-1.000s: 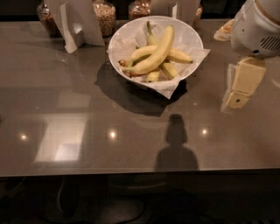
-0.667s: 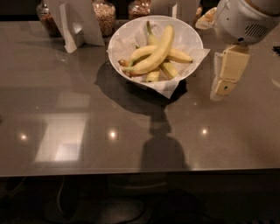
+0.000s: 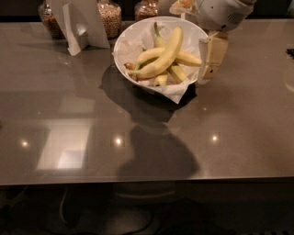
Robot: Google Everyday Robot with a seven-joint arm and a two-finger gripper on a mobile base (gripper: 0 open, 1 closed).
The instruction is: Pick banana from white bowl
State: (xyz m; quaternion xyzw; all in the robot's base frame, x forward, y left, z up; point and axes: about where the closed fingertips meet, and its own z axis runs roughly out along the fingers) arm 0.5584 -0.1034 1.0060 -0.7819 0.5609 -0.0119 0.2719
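Hanging just beside the right rim of the white bowl (image 3: 117, 48), the gripper (image 3: 210, 59) showed as pale, cream-coloured parts pointing down toward the bench (image 3: 239, 124). It was outside the bowl and apart from the fruit. It was open, and nothing was seen in its hold. Above it sat the arm's rounded white housing (image 3: 220, 13), cut off by the top edge of the camera view.

The banana (image 3: 164, 53) lay inside the bowl on top of the pile. It was long, pale yellow and gently curved, running from the upper right down to the lower left. Shorter bananas (image 3: 188, 58) lay under and beside it, and a greenish stem (image 3: 156, 32) stuck up behind it. Crumpled white paper (image 3: 177, 94) lined the bowl, and one corner spilled over the front rim onto the bench.

Behind the bowl, along the far edge, stood glass jars (image 3: 110, 16) filled with brownish contents and a folded white card (image 3: 80, 23). No writing could be read on any of them. A dark shadow (image 3: 156, 151) lay on the glossy grey surface in front of the bowl
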